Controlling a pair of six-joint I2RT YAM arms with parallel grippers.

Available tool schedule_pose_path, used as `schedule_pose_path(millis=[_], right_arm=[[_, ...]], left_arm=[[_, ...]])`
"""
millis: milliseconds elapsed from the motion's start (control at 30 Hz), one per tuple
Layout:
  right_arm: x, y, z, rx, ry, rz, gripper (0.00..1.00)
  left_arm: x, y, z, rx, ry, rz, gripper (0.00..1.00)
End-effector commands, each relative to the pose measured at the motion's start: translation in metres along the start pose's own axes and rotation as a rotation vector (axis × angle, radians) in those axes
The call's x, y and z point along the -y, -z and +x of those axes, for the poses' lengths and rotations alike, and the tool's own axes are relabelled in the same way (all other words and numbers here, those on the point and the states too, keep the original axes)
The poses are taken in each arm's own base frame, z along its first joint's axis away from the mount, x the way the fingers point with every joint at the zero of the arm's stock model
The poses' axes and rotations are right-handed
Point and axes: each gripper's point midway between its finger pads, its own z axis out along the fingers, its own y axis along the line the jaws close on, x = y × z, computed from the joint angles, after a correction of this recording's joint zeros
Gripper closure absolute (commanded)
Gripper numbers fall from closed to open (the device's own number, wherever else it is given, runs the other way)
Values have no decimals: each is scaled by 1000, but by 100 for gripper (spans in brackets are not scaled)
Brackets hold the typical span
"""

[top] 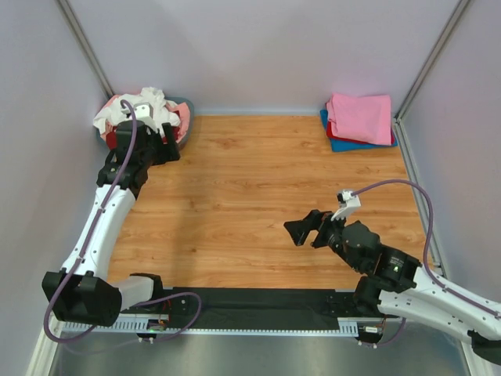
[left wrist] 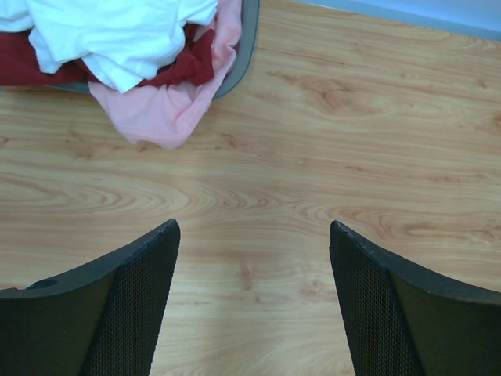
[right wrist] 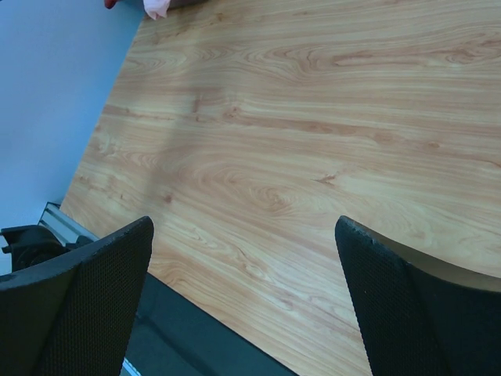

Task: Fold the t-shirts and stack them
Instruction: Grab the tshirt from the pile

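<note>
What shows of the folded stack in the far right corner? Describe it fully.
The folded stack is soft cloth in three layers: a bright pink t-shirt on top, a red one edging out beneath, a blue one at the bottom. It lies flat on the wooden table by the back wall; nothing else touches it.

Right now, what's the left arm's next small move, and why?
Probably advance the left end effector toward the salmon-pink shirt hanging over the tub rim and lower onto it: its jaws stand open, empty, over the table, and that cloth is the nearest loose piece.
</note>
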Motion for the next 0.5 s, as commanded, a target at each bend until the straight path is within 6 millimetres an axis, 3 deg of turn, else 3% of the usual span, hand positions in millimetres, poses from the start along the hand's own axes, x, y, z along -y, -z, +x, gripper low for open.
schedule_pose_path(millis=[0,200,267,333,367,467], right_arm=[[-15,-3,-1,14,-32,-70,0],[-15,-16,47,-109,13,-150,0],[-10,-23,67,-168,44,-141,0],[-4,-29,82,-201,63,-134,0],[-4,-31,87,-209,63,-147,0],[-5,-35,93,-217,75,-161,0]], left_arm=[[-6,1,-12,48,-28,-32,17],[-26,-14,-18,-13,-41,-128,10],[-32,-28,-30,-42,-20,-149,11],[-40,-49,-19,-124,-16,-181,11],[-39,-53,-33,-112,-15,-182,13],[-46,-81,-29,-172,-29,-229,14]])
